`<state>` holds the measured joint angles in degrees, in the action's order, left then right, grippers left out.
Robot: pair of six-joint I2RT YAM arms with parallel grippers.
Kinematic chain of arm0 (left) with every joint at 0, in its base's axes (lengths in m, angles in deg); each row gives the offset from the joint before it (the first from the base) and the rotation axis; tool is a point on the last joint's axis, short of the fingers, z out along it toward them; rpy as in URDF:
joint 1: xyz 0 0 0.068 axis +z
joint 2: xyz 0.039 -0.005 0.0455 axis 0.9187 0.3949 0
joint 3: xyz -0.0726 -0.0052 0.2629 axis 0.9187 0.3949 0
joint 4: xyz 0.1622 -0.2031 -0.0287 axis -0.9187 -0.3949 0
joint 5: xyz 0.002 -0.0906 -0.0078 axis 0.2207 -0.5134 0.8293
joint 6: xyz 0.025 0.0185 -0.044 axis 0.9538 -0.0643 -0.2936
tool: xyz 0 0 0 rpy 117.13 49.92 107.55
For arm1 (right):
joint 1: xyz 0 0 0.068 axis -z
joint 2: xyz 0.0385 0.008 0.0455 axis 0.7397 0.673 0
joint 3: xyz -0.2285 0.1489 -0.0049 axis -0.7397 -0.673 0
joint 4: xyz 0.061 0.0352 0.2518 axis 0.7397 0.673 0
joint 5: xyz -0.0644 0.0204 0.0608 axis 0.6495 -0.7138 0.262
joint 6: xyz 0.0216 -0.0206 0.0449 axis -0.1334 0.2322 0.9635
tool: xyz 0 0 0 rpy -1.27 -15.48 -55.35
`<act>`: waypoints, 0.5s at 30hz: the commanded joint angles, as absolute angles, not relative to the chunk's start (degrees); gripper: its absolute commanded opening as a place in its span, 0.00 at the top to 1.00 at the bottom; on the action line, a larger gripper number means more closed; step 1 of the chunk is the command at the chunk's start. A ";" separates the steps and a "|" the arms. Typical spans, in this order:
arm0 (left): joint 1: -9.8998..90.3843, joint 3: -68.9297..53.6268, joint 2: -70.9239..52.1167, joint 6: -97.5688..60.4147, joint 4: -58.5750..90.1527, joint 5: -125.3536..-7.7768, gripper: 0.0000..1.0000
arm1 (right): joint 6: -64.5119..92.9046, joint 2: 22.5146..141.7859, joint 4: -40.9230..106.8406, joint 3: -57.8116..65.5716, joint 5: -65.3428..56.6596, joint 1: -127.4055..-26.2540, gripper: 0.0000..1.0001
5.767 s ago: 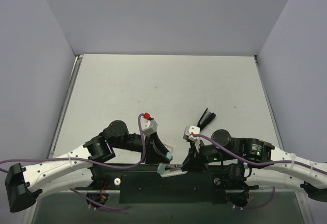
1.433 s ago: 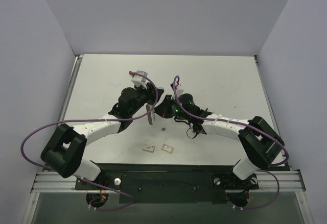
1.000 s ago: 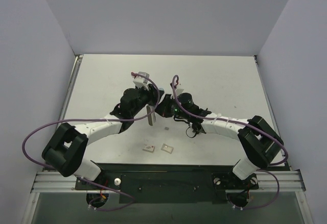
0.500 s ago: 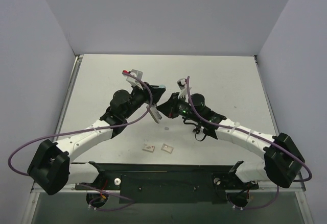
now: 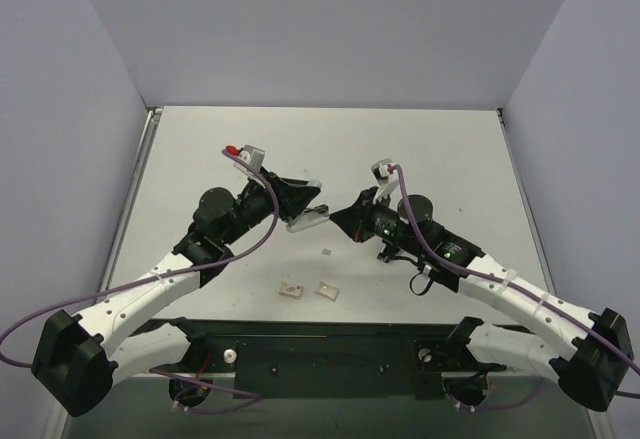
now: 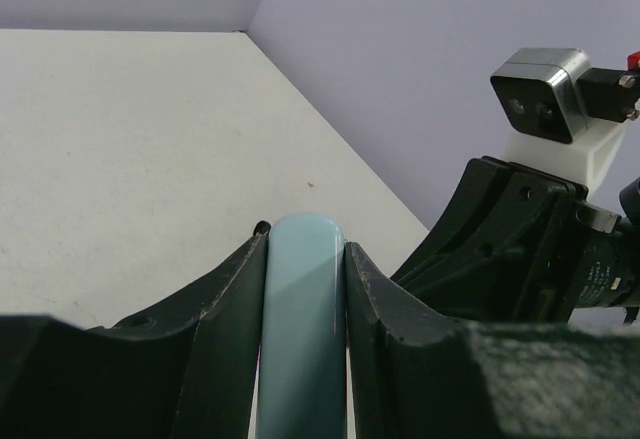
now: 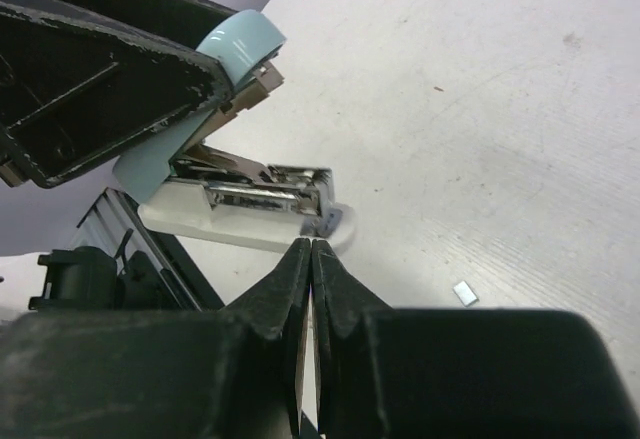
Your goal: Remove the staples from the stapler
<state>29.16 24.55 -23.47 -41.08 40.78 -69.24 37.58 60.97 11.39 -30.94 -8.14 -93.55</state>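
Both arms have swung wider vs half a sec ago: elbows are lower and further out, and the grippers are a bit further apart at table centre. The stapler is tipped flatter than before.

L arm [image 5: 150, 284] reaches up from bottom-left and R arm [image 5: 500, 284] from bottom-right. Their wrists angle inward twd each other over the table [image 5: 430, 149].

L gripper [image 5: 292, 199] is part-open, clamped on the stapler [image 5: 306, 222]. In the L wrist view its fingers [image 6: 225, 344] press both sides of the pale blue top cover [image 6: 303, 329]. Cover runs straight out btwn them, rounded end forward.

R gripper [image 7: 311, 257] is fully closed w/ nothing held. Tips point at the stapler's front end, just beside it; can't tell if touching. In the top view the R gripper [image 5: 342, 217] sits just right of the stapler.

Stapler is at table centre btwn the two grippers. It's hinged open: blue cover [image 7: 235, 44] tilted up in the L grip, shiny metal magazine [image 7: 262, 191] exposed below, white base [image 7: 240, 231] under that. A small dark bit sits at the magazine's front end. The base is well clear of the table.

Two small flat scraps [image 5: 292, 289] [image 5: 328, 290] lie near the front edge, well apart from the stapler. One tiny pale piece [image 7: 465, 293] lies on the table near the R tips.
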 commanded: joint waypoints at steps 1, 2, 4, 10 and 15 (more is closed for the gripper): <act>28.77 25.49 -27.85 -43.12 41.29 -71.58 1.00 | 33.40 54.43 18.73 -30.97 -4.09 -94.72 1.00; 28.69 25.76 -28.99 -43.12 40.67 -71.49 1.00 | 33.14 52.42 20.05 -31.23 -3.82 -95.33 1.00; 28.60 26.28 -30.75 -43.47 40.06 -71.05 1.00 | 32.78 49.94 22.77 -31.50 -2.59 -96.83 1.00; 28.51 28.21 -36.11 -46.01 39.61 -70.52 1.00 | 34.71 46.07 23.84 -34.74 2.77 -104.56 1.00; 28.25 30.85 -40.59 -50.76 41.81 -70.61 1.00 | 37.44 47.21 17.96 -37.91 5.04 -110.18 1.00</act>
<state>28.63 29.78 -37.28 -46.24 37.63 -70.25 35.72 46.13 22.21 -36.01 0.58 -106.75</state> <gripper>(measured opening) 0.432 0.001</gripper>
